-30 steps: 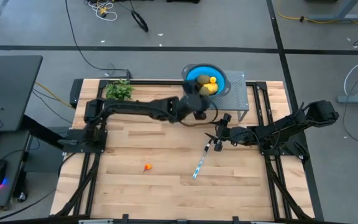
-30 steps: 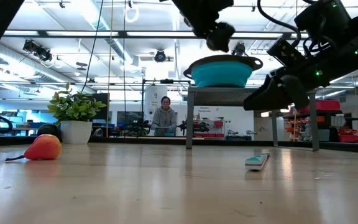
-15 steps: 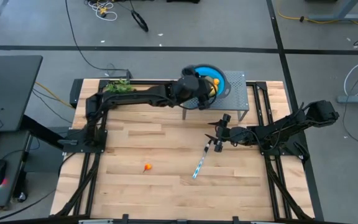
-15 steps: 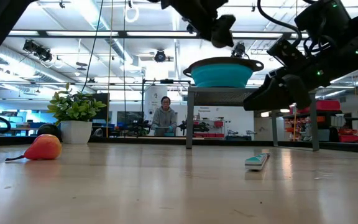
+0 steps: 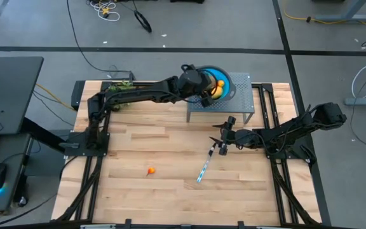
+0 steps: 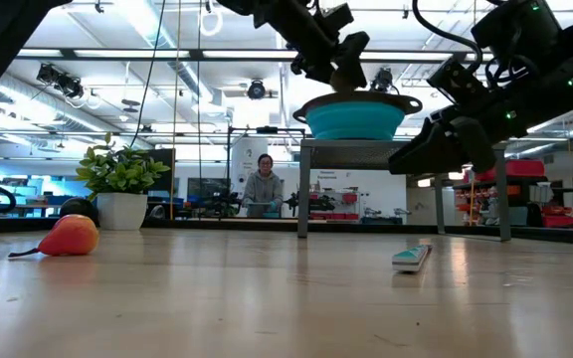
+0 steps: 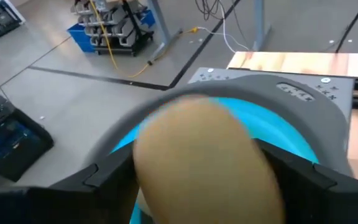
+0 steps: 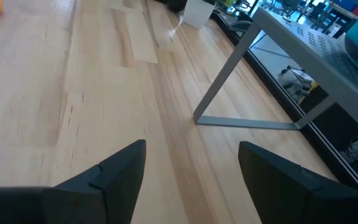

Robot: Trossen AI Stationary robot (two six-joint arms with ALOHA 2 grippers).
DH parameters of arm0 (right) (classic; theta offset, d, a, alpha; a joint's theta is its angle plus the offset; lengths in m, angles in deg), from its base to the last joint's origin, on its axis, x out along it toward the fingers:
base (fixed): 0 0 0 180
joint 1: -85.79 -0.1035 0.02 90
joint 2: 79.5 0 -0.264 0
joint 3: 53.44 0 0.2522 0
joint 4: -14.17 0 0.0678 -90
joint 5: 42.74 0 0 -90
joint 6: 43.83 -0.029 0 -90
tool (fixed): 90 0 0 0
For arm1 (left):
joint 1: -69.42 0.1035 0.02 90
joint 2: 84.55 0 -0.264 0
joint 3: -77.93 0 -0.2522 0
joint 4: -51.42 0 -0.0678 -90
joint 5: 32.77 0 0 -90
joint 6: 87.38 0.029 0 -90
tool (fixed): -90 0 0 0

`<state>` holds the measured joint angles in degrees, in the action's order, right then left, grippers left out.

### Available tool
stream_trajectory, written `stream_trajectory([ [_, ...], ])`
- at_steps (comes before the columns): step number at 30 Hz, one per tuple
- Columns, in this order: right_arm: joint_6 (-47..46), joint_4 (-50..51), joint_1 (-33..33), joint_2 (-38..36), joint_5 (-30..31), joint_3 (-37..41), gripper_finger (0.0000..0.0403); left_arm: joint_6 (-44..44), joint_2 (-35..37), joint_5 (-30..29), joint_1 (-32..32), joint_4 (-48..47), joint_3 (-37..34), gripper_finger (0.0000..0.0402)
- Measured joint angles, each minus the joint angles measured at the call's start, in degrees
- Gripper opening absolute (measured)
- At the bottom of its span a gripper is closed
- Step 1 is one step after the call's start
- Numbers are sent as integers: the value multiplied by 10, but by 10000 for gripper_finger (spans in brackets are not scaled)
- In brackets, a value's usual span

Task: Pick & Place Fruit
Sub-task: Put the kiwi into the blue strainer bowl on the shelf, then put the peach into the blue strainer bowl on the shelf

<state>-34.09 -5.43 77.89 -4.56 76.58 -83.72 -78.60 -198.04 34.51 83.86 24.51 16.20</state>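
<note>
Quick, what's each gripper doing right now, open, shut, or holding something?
Left gripper: over the blue bowl, an olive-brown oval fruit between its fingers; grip or release cannot be told.
Right gripper: open, empty, above the wooden table.

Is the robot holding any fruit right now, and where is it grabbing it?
The left gripper, over the blue bowl, has an olive-brown oval fruit between its jaws, pinched at its two sides. The right gripper is open and holds nothing.

bowl (image 5: pixel 224 79): blue; kiwi (image 7: pixel 207 158): olive-brown; fruit (image 5: pixel 150 171): orange-red; table (image 5: pixel 145 143): pale wood planks; plant (image 6: pixel 119 167): green; rack (image 5: pixel 243 95): grey
</note>
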Motion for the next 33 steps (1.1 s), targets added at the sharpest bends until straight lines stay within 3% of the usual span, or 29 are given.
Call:
stream_trajectory([
  [16,-2,2,0,0,-10,0,268,0,7,-29,-41,-42,0,343],
  [24,-4,9,1,0,-10,0,268,-33,48,-33,-113,-186,0,343],
  [33,-3,5,4,0,-10,0,268,-190,67,-33,-202,-380,0,343],
])
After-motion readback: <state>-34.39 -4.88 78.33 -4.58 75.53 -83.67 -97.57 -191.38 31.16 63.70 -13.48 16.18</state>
